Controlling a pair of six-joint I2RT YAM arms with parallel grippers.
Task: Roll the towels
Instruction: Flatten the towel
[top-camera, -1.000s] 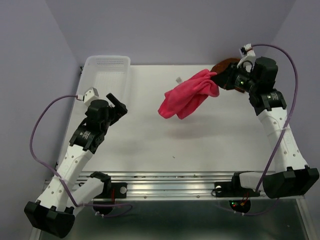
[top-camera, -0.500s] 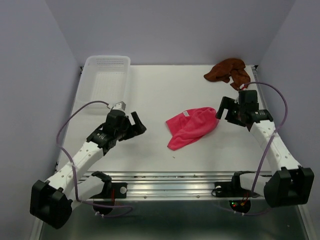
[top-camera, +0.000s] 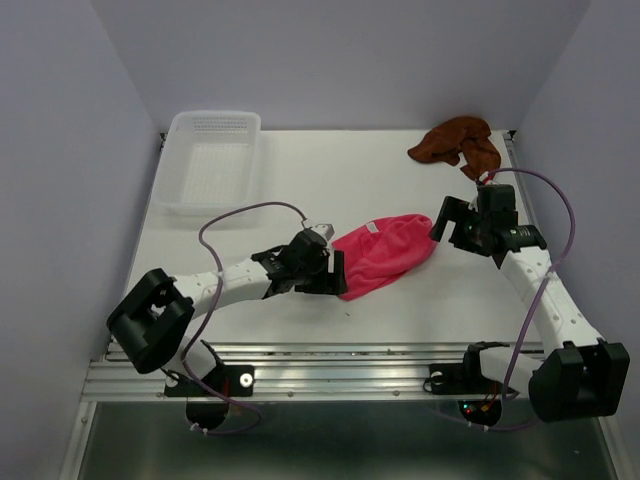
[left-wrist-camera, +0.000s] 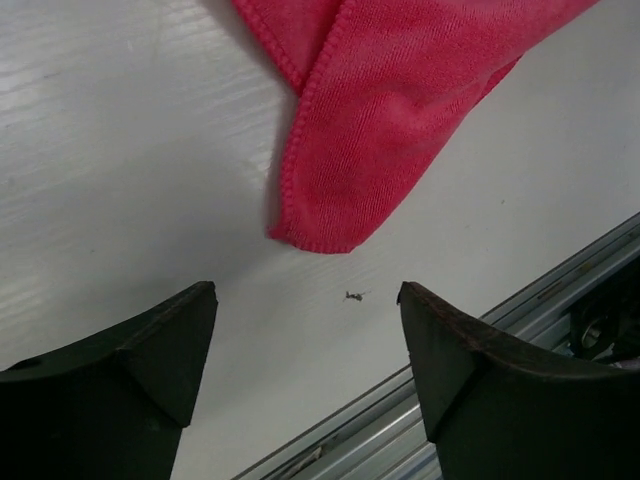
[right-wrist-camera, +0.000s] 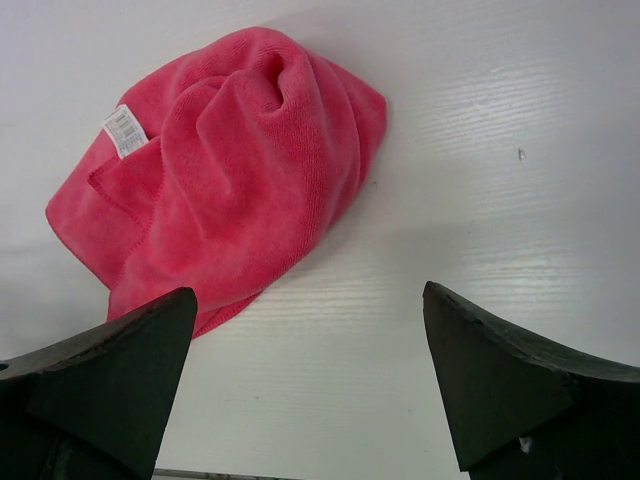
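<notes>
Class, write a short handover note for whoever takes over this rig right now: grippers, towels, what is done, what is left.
Left gripper: open, empty, just short of the pink towel at its near corner.
Right gripper: open, empty, beside that towel's right end.
Towels: the pink towel lies crumpled between the grippers; the brown towel sits bunched at the far right corner.
Done: neither towel is rolled.
Left: flatten and roll both.

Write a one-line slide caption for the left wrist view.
Open left gripper poised just short of the pink towel, facing its hemmed corner on the white table.
</notes>
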